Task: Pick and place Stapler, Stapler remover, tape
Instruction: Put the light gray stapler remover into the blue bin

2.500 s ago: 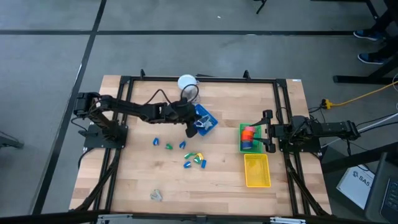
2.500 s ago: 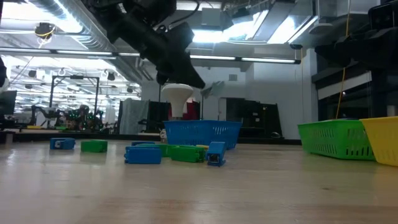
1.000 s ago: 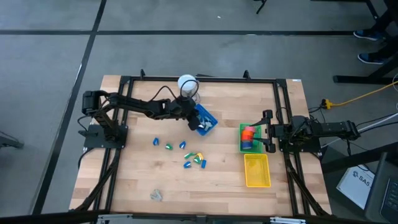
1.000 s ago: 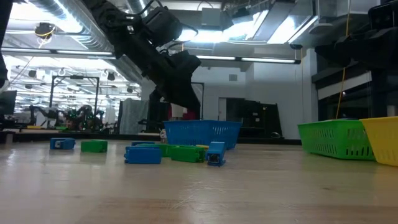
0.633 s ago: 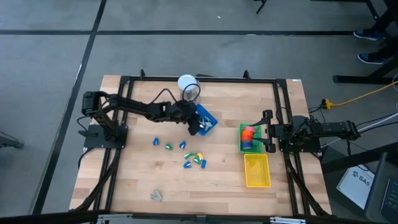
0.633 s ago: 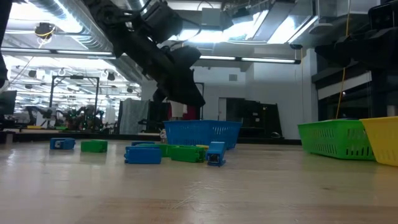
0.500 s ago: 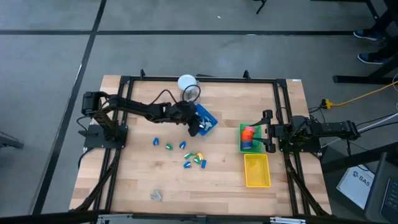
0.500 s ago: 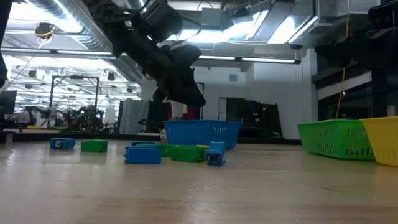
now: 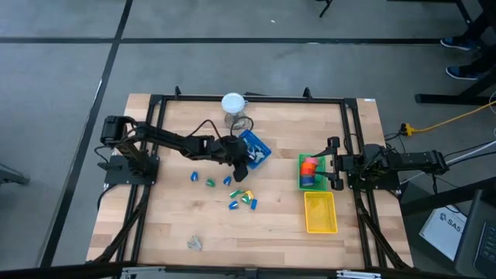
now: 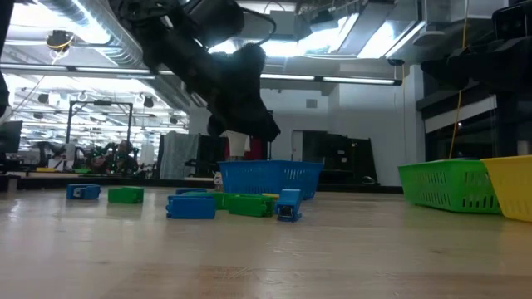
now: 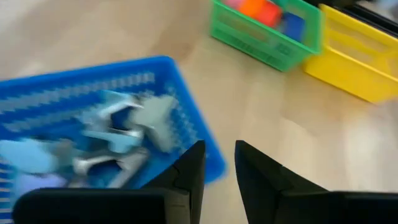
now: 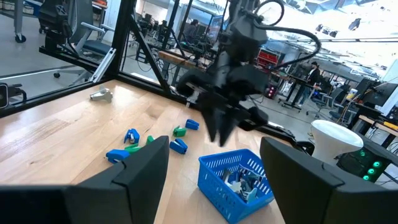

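Tape pieces seen in green basket, right side, beside waiting right gripper, fingers spread wide. Left gripper held at blue basket's near edge, well left of tape; fingers narrowly parted, nothing clamped.

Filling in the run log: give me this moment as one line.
left gripper: over blue basket edge, empty | right gripper: open, waiting by green basket | grey claws: in blue basket

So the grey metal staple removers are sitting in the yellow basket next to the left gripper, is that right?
Not quite: the grey metal staple removers sit in the blue basket, not a yellow one. The left wrist view shows them there, next to the left gripper.
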{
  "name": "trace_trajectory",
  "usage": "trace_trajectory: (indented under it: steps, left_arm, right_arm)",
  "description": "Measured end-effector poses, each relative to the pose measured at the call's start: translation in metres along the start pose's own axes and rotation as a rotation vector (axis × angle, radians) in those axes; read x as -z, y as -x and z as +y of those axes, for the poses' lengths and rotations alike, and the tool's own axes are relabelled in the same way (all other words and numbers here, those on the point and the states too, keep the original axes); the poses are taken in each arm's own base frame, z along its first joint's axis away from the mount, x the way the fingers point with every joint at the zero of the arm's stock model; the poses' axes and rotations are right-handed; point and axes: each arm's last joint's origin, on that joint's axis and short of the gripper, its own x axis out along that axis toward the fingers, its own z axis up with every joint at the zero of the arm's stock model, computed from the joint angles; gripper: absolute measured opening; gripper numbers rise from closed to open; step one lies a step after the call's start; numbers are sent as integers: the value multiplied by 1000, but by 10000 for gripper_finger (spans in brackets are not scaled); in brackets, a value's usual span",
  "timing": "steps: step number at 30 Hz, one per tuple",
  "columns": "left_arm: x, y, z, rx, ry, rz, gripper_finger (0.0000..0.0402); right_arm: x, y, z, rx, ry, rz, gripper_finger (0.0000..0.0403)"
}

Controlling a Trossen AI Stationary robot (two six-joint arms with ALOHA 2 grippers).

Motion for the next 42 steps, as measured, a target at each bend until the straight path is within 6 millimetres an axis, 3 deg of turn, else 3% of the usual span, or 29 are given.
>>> trace_trajectory:
  steps: [11, 25, 35, 42]
  left_arm:
    - [22, 4, -39, 182, 66, 141, 82]
    - [68, 23, -87, 343, 362, 573, 82]
    - [85, 33, -112, 405, 148, 564, 81]
    - [96, 40, -123, 512, -115, 554, 73]
  right_arm:
    - [0, 0, 0, 0, 0, 0, 259]
    - [0, 0, 0, 0, 0, 0, 259]
    - [0, 0, 0, 0, 0, 1, 259]
    - [0, 0, 0, 0, 0, 1, 259]
